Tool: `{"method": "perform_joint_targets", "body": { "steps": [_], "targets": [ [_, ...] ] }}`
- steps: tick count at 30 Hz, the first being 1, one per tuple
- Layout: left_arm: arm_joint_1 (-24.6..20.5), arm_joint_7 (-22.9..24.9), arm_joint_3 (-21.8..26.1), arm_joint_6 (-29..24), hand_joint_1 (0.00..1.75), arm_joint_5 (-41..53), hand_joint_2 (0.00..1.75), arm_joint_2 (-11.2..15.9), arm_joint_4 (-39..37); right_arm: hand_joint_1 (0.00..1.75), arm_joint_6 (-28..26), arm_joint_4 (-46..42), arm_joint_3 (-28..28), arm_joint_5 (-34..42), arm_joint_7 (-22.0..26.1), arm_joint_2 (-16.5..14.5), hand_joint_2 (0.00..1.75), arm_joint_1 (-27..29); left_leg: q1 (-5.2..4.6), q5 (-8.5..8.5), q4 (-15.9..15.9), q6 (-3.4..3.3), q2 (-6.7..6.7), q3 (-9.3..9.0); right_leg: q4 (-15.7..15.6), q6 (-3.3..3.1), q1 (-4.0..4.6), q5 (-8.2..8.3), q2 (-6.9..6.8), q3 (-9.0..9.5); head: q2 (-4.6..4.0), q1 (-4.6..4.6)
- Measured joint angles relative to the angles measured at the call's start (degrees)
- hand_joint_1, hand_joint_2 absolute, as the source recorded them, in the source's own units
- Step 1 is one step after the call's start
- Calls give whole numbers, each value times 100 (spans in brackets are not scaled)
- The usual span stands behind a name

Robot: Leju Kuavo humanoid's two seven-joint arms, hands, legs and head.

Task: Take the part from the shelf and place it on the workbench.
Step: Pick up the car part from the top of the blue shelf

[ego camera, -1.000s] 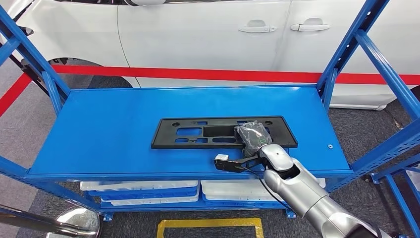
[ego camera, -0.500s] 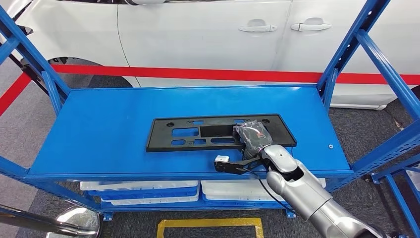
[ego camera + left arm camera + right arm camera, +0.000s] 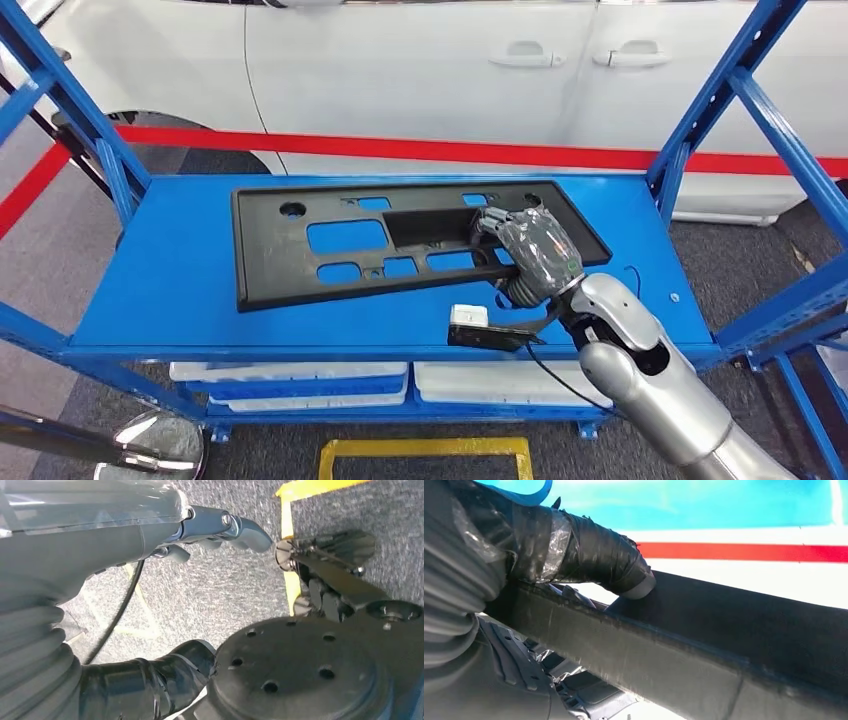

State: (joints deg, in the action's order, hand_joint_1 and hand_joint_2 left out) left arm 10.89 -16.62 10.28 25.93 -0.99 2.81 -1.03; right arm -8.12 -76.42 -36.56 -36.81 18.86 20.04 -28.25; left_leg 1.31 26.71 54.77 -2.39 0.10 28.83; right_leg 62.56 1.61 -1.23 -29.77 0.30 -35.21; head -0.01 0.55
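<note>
The blue shelf [image 3: 200, 260] stretches wide, with a white car [image 3: 400, 70] parked on its far side. The long black part [image 3: 330, 245] sits above the top deck, its long axis running left to right, its left end swung nearer and tilted. It looks lifted, not lying flat. The right hand [image 3: 530, 255] grips it near the right end, wrapped thumb [image 3: 594, 555] pressed over the edge, so most of the length hangs out to the left of the grip. That lever is what matters as it comes clear. The blue uprights [image 3: 720, 100] stand at both ends; the near side is open, my guess for the way out. The left hand [image 3: 215, 527] hangs low over the floor, fingers loosely curled, holding nothing.
</note>
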Motion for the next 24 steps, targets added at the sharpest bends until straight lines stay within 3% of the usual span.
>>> {"method": "perform_joint_targets", "body": {
  "steps": [2,3,4,6,8,9,12,14,17,18,19,20,22,24],
  "targets": [
    [1,-8,-32,2,0,-4,175,-9,0,175,51,-207,41,50,82,69,175,87,-8,-14,24,-12,6,45,723,16,-6,-370,-1,-297,1,-1],
    [-1,-11,-47,5,0,-4,175,-10,0,175,100,-288,49,92,123,100,175,138,-6,-11,60,-10,6,77,976,32,-16,-436,-3,-396,1,-1],
    [-2,-15,-61,12,0,-3,175,-10,0,175,157,-363,52,143,163,128,175,185,0,-5,101,-3,6,112,1022,50,-32,-386,-6,-400,1,-1],
    [-1,-37,-82,35,0,-2,175,-10,0,175,251,-525,52,238,227,190,175,256,23,28,212,41,1,184,472,93,-75,-63,-21,-96,1,-1],
    [5,-64,-106,52,0,-2,175,1,0,175,289,-676,54,293,264,249,175,307,33,68,323,115,-12,263,-95,80,-67,124,-12,216,1,-1],
    [9,-73,-118,54,0,-2,175,7,0,175,299,-734,56,311,274,272,175,327,26,78,371,154,-23,291,-208,47,-54,134,-2,266,1,0],
    [14,-78,-158,50,0,1,175,11,-1,175,413,-886,60,430,326,304,175,364,13,69,445,256,-45,364,-190,-102,-34,162,15,178,1,3],
    [13,-84,-193,63,0,11,175,14,-2,175,534,-1005,61,540,382,313,175,373,29,276,654,298,-36,472,-204,-208,-37,223,5,108,1,5],
    [-3,-77,-225,83,0,19,175,31,-2,175,611,-1151,55,611,411,323,175,380,30,954,1641,322,-28,805,-214,-310,6,334,-13,-29,0,7],
    [-12,-69,-229,81,0,23,175,39,-2,175,623,-1177,46,617,413,323,175,380,25,1068,1916,314,-28,866,-212,-323,31,373,-17,-78,0,7],
    [-19,-62,-238,80,0,27,175,48,-2,175,629,-1197,35,622,413,323,175,379,13,1066,2013,292,-28,842,-211,-332,58,412,-19,-125,1,8],
    [-26,-57,-249,80,0,32,175,55,-2,175,633,-1219,25,631,413,323,175,378,-6,957,1901,251,-29,718,-211,-339,87,452,-21,-169,1,8],
    [-41,-36,-273,74,0,37,175,79,-2,175,645,-1273,15,659,412,322,175,364,-79,663,1137,89,-27,205,-211,-344,131,537,-20,-245,0,6],
    [-54,-13,-292,61,0,39,175,108,-2,175,661,-1320,10,684,407,321,175,339,-148,542,418,-32,-17,-220,-230,-314,140,627,-25,-284,0,4]
  ]
}}
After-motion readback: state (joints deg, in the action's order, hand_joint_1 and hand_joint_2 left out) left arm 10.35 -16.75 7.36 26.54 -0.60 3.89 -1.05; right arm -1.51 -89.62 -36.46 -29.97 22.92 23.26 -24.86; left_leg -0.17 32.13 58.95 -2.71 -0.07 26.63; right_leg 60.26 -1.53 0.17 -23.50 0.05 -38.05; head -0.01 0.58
